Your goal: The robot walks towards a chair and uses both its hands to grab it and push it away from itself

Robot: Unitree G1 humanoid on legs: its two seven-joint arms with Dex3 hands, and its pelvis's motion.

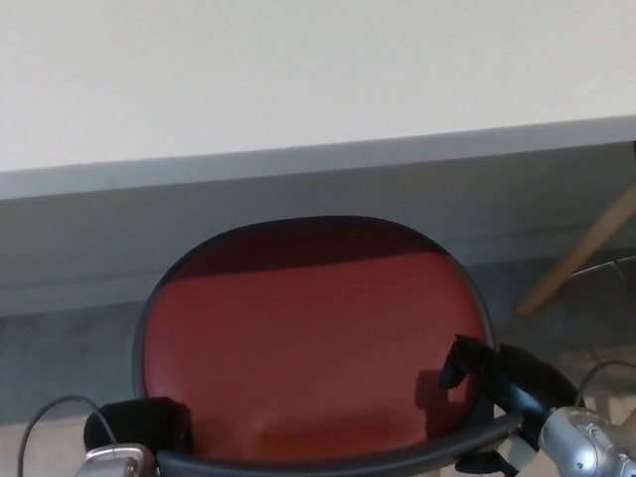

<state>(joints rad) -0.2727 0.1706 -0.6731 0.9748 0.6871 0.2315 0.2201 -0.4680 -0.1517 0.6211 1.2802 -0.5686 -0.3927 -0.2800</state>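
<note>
Directly below the camera, filling the near middle of the head view, sits the chair: a rounded red seat pad inside a dark rim, its near edge cut off by the bottom of the picture. Its far part lies in shadow, darker than the rest.

At the near left corner of the chair, the left hand shows as a black lump pressed against the rim, just beside the red pad. Its fingers look curled in, but whether they clasp the rim or only rest against it cannot be told. A thin black cable loops to the left of it, and a bit of silver wrist shows at the bottom edge.

On the near right, the right hand lies over the rim, its fingers curled above the edge of the red pad, casting a small shadow there. They appear closed around the rim. The silver wrist follows behind, toward the bottom right corner.

Beyond the chair runs the grey edge of a white table top. A wooden leg slants at the far right, above grey floor.
</note>
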